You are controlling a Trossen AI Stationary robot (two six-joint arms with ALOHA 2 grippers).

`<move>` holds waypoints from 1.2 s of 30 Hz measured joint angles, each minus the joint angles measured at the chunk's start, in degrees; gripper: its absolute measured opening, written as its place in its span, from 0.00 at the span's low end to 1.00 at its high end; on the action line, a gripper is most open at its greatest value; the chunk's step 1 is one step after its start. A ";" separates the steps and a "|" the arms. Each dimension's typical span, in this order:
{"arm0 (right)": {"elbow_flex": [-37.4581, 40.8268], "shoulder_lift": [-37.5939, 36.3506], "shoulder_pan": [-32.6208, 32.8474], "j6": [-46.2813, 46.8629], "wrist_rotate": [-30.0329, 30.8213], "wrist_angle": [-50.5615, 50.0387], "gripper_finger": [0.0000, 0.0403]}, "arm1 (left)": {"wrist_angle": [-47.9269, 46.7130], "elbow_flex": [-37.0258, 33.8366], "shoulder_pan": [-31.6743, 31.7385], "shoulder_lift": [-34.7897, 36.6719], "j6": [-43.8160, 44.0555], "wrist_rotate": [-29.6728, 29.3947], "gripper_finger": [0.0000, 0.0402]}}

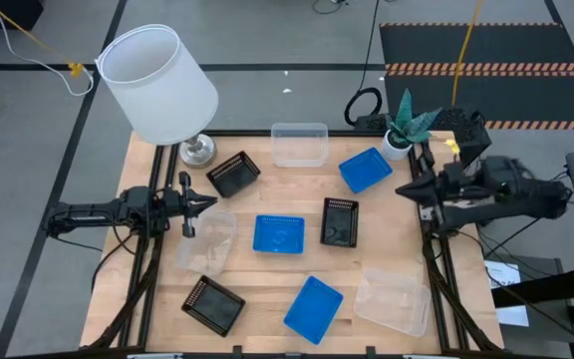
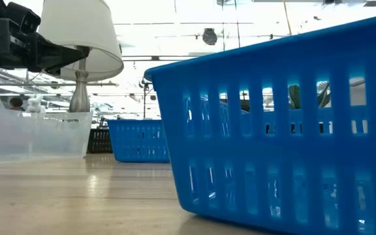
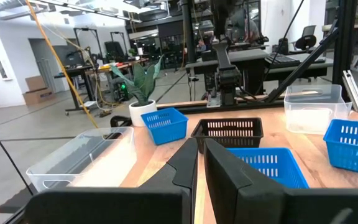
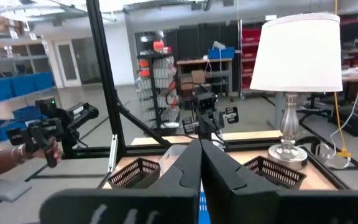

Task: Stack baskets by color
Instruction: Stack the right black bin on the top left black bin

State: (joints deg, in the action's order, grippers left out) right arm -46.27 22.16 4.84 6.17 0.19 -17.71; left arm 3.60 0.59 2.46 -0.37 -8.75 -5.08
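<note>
Nine baskets lie scattered, each flat on its bottom on the wooden table (image 1: 147, 289). Blue ones sit at far right (image 1: 365, 170), in the middle (image 1: 279, 234) and near the front (image 1: 313, 308). Black ones sit at far left (image 1: 234, 174), right of centre (image 1: 339, 221) and front left (image 1: 212, 304). Clear ones sit at the far edge (image 1: 299, 144), at the left (image 1: 207, 239) and front right (image 1: 394, 299). My left gripper (image 1: 210, 202) (image 3: 201, 158) hovers level at the left edge, shut and empty. My right gripper (image 1: 403, 189) (image 4: 200, 158) is raised at the right edge, shut and empty.
A lamp with a white shade (image 1: 157, 85) stands at the far left corner and a potted plant (image 1: 404, 125) at the far right corner. The front blue basket (image 2: 286, 124) fills much of the low view. A person's hand (image 4: 5, 158) shows beyond the table's front edge.
</note>
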 joint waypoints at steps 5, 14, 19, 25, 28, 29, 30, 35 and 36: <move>-12.75 7.91 0.00 0.15 1.50 -10.63 0.00 | 0.00 0.01 -0.01 0.01 0.00 0.00 0.08; -26.67 17.19 0.01 0.20 5.64 -20.37 0.00 | 0.02 -0.01 -0.01 0.01 0.02 0.01 0.08; -25.26 17.33 0.00 -4.78 8.71 -20.36 0.00 | -0.03 0.00 -0.01 0.00 0.49 0.02 0.08; -21.36 17.34 0.00 -5.38 8.84 -17.19 0.00 | -0.30 0.01 -0.02 -0.01 7.30 0.04 0.08; -18.35 17.32 0.00 -5.38 8.83 -12.54 0.00 | 0.05 0.01 -0.02 -0.01 8.92 0.04 0.08; -17.20 17.35 0.00 -5.38 8.83 -10.82 0.00 | 0.77 0.01 -0.02 -0.01 9.53 0.07 0.08; -15.97 17.35 0.00 -5.38 8.83 -9.13 0.00 | 1.64 0.13 -0.02 -0.01 9.92 0.15 0.08; -9.71 17.35 0.00 -5.38 8.83 -0.37 0.00 | -1.87 6.37 -0.06 -1.43 9.99 0.59 0.08; -8.46 17.35 0.01 -5.38 8.82 1.38 0.00 | -3.53 8.56 -0.14 -2.30 9.70 0.59 0.08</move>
State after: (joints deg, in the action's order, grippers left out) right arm -54.73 39.51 4.85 0.80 9.00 -16.32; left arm 0.06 9.15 2.32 -2.67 0.95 -4.49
